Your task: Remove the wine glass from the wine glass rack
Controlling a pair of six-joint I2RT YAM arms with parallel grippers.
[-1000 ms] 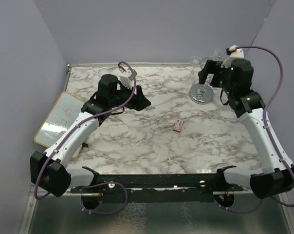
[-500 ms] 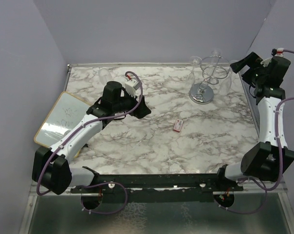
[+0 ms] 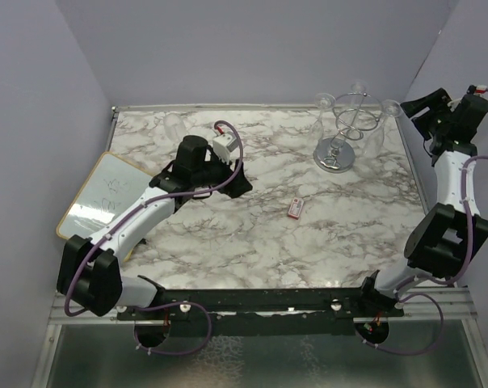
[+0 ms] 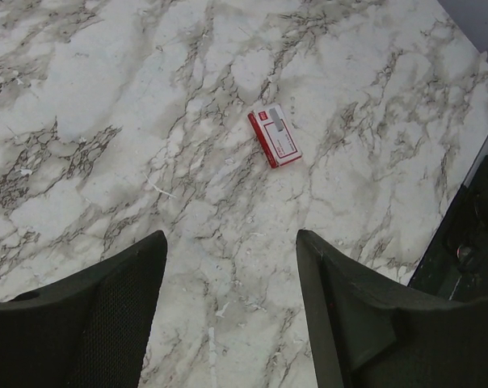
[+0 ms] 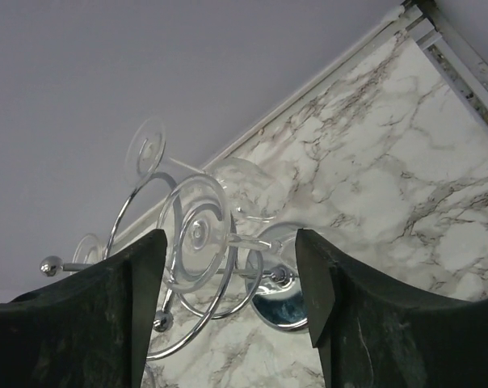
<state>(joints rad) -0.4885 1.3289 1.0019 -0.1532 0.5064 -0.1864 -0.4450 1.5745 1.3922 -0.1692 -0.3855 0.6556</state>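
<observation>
The wine glass rack (image 3: 334,156), a silver wire stand on a round shiny base, stands at the far right of the marble table. Clear wine glasses hang upside down from its ring, one on the right (image 3: 375,133) and one on the left (image 3: 322,113). My right gripper (image 3: 409,109) is open and empty, raised just right of the rack and apart from it. In the right wrist view the open gripper (image 5: 229,238) frames a glass foot (image 5: 194,234) and the rack base (image 5: 278,305). My left gripper (image 3: 237,184) is open and empty over the table's middle (image 4: 230,238).
A small red and white box (image 3: 295,208) lies on the marble in the middle, also in the left wrist view (image 4: 275,139). A whiteboard (image 3: 98,194) lies at the left edge. Purple walls close in behind and on both sides.
My right arm has pulled back to the right, from over the rack to beside the wall. My left gripper has come down slightly.
</observation>
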